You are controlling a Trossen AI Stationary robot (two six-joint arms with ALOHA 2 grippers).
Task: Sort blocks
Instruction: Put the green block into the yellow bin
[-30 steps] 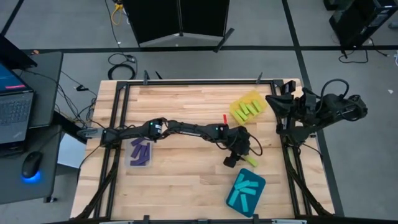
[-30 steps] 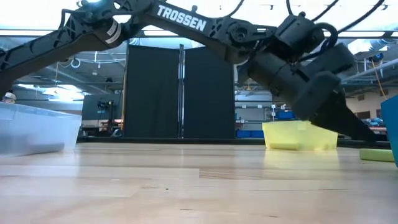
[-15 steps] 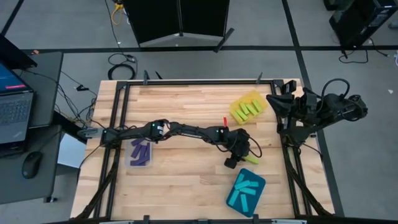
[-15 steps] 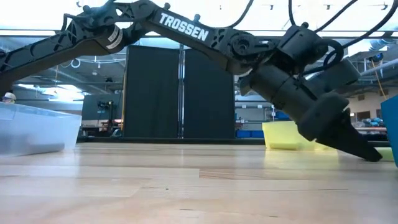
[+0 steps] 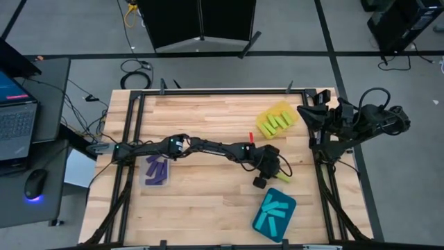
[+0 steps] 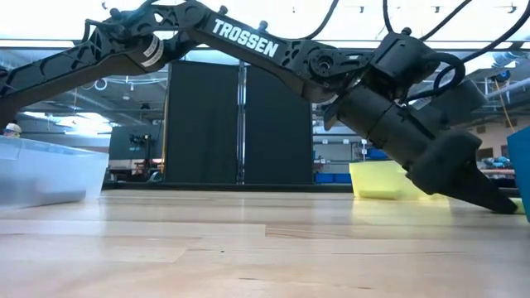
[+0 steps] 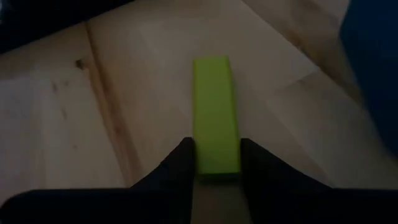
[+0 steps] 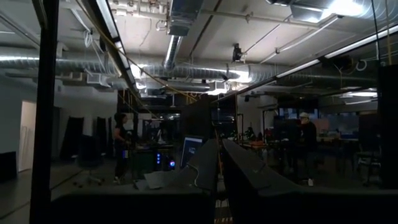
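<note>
The left tool (image 7: 216, 158) is seen low over the wooden bench (image 5: 208, 201), reached out toward the bench's right half, with its two dark fingers (image 7: 181, 163) set narrow against the long sides of a yellow-green block (image 7: 215, 115). The fingers are seen touching the near end of that block on both sides; the block lies flat on the bench and extends straight ahead of the tool. The block is not lifted clear of the surface. In the high view the same block (image 5: 282, 175) is partly hidden beside the left tool (image 5: 263, 179). A teal tray (image 5: 274, 214) holding cyan-blue blocks (image 5: 275, 208) is located near the left tool, on the side toward the front edge of the bench. A yellow tray (image 5: 277, 119) carrying further yellow-green blocks (image 5: 279, 121) is placed beyond the tool, toward the far right corner. A clear tray (image 5: 157, 171) with purple blocks (image 5: 158, 167) is found well apart from the tool, back along the left arm near its base. In the low view the left tool (image 6: 489, 197) is angled down to the bench surface in front of the yellow tray (image 6: 389, 180). The right tool (image 8: 219, 180) is held off the bench at its right edge, fingers closed together, empty, pointed out into the room.
</note>
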